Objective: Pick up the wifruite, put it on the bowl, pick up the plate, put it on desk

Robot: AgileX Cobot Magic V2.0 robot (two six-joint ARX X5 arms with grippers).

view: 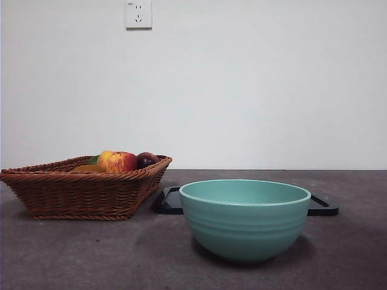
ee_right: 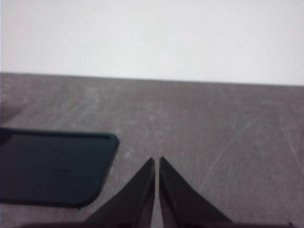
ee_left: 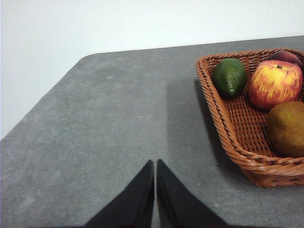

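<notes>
Two black grippers, both seen only from their own wrist cameras

The left gripper (ee_left: 155, 164) shows two matte black jaws, broad at the base and tapering to sharp points with only a thin slit between them; the right gripper (ee_right: 156, 161) looks the same, plain black wedges, blurred and slightly greyer, no cables, screws or markings visible

Bowl (view: 245, 219) sits at front of desk (view: 72, 254), right of centre. Plate (view: 323, 205) lies flat just behind bowl, ends showing on both sides. Wicker basket (view: 78, 190) stands to the left, its near corner close by plate's left end. In basket: apple (ee_left: 275, 84) w/ plum (ee_left: 286, 56) behind it, avocado (ee_left: 229, 77) beside apple, wifruite (ee_left: 286, 128) in front of apple, nearer basket's front rim.
</notes>
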